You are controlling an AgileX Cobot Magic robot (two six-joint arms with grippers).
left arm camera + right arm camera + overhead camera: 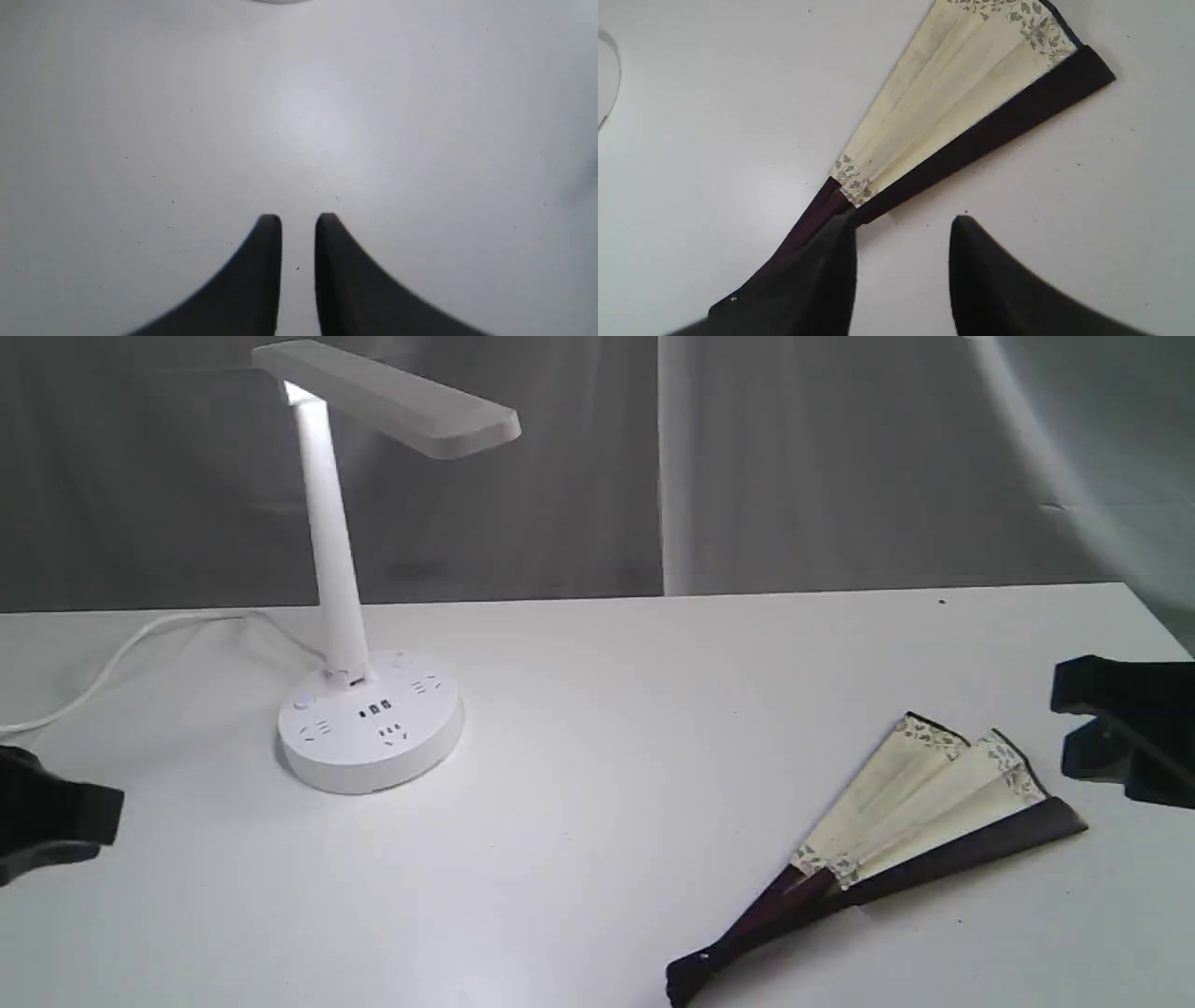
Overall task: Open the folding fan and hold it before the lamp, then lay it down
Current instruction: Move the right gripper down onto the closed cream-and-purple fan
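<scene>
The fan (920, 807) lies partly spread on the table (607, 709), well apart from the lamp (331, 541). The left gripper (298, 219) is released with its jaws narrowly parted. The right gripper (903, 224) gapes empty near the fan.

Lighting: bright, soft, even. Lamp (331, 551) glows white beneath its head by the stem. Bench (607, 728): pale sheen in left wrist view; faint shadow beside fan (924, 803). Blur: hazy streak, exterior view's top right corner; jaws soft-edged in both wrist views.
</scene>
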